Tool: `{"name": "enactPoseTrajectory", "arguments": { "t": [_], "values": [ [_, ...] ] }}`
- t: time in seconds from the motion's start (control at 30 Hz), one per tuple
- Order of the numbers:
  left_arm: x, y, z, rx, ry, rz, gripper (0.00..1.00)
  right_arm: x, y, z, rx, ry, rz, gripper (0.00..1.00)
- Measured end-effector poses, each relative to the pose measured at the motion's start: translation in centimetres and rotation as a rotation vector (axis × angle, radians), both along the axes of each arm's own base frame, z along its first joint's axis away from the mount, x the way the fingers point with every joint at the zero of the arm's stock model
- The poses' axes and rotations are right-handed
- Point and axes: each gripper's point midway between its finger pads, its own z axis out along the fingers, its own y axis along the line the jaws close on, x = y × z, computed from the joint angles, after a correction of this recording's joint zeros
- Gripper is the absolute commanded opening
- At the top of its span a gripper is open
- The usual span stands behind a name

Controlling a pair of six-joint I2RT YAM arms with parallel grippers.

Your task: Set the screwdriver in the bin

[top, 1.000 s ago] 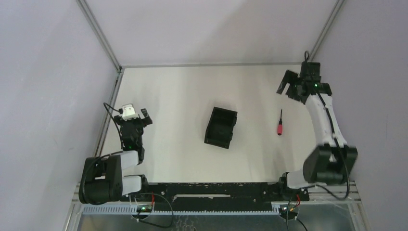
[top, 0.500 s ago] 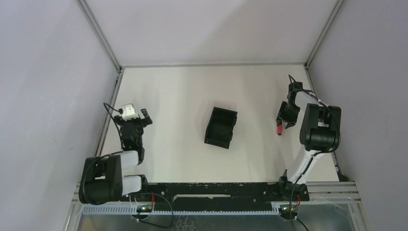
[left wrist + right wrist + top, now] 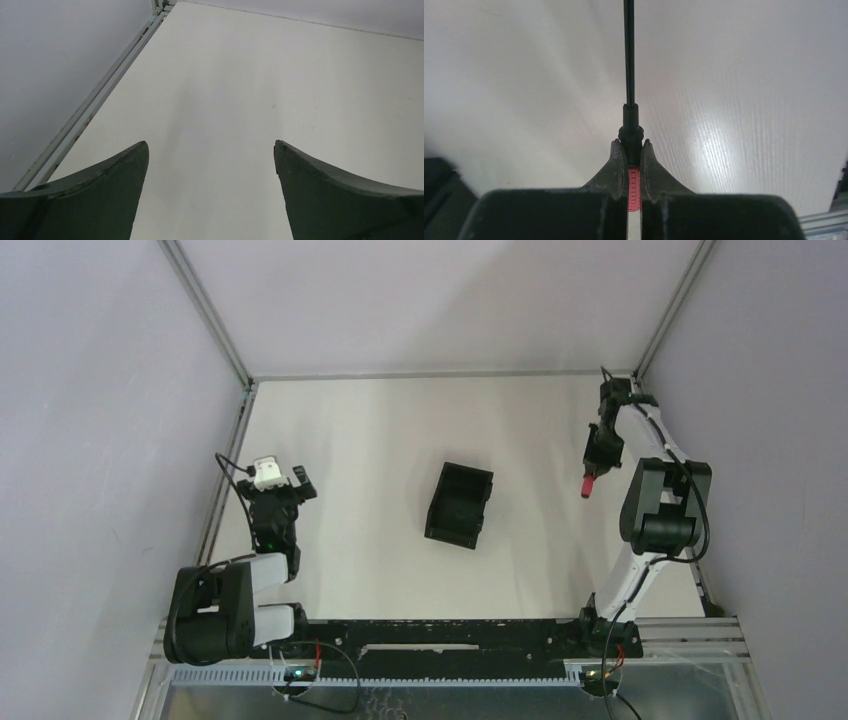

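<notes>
The screwdriver has a red handle and a thin dark shaft. My right gripper is shut on it at the far right of the table. In the right wrist view the handle sits pinched between the fingers, and the shaft runs straight ahead past the right gripper over the white table. The black open-top bin stands in the middle of the table, well left of that gripper. At the left side my left gripper is open, and the left wrist view shows only bare table between its fingers.
A metal frame rail runs along the table's left edge, close to the left gripper. Grey walls close in the left, right and far sides. The right arm's elbow stands upright near the right wall.
The right arm swung in over the screwdriver and its gripper went from open to shut on the handle. The red handle now sits slightly farther back. The left arm and bin have not moved.
</notes>
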Motion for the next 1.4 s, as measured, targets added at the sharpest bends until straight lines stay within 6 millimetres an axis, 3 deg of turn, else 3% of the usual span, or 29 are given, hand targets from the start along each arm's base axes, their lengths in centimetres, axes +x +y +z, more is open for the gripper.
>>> {"name": "enactPoseTrajectory", "arguments": {
  "t": [0.1, 0.2, 0.3, 0.4, 0.5, 0.73, 0.8, 0.9, 1.07, 1.33, 1.4],
  "values": [
    [0.0, 0.0, 0.0, 0.000, 0.000, 0.000, 1.00, 1.4, 0.1, 4.1, -0.005, -0.050, 0.004, 0.00],
    [0.0, 0.0, 0.0, 0.000, 0.000, 0.000, 1.00, 1.2, 0.4, 7.4, -0.010, -0.081, 0.003, 0.00],
    [0.0, 0.0, 0.0, 0.000, 0.000, 0.000, 1.00, 0.1, 1.2, 9.4, -0.014, -0.084, 0.001, 0.00],
    [0.0, 0.0, 0.0, 0.000, 0.000, 0.000, 1.00, -0.8, 3.4, 9.9, -0.013, -0.065, 0.033, 0.00],
    [0.0, 0.0, 0.0, 0.000, 0.000, 0.000, 1.00, -0.9, 8.0, 9.9, 0.002, -0.065, 0.136, 0.00],
    [0.0, 0.0, 0.0, 0.000, 0.000, 0.000, 1.00, -2.4, 22.9, 9.6, 0.063, -0.109, 0.467, 0.00],
    [0.0, 0.0, 0.0, 0.000, 0.000, 0.000, 1.00, -2.7, 26.3, 9.2, 0.077, -0.120, 0.534, 0.00],
    [0.0, 0.0, 0.0, 0.000, 0.000, 0.000, 1.00, -3.4, 29.8, 8.0, 0.091, -0.119, 0.597, 0.00],
    [0.0, 0.0, 0.0, 0.000, 0.000, 0.000, 1.00, -3.6, 31.4, 6.1, 0.100, -0.115, 0.604, 0.00],
    [0.0, 0.0, 0.0, 0.000, 0.000, 0.000, 1.00, -5.2, 30.2, 1.5, 0.073, -0.046, 0.578, 0.01],
    [0.0, 0.0, 0.0, 0.000, 0.000, 0.000, 1.00, -5.6, 30.0, 0.7, 0.068, -0.034, 0.577, 0.15]
  ]
}}
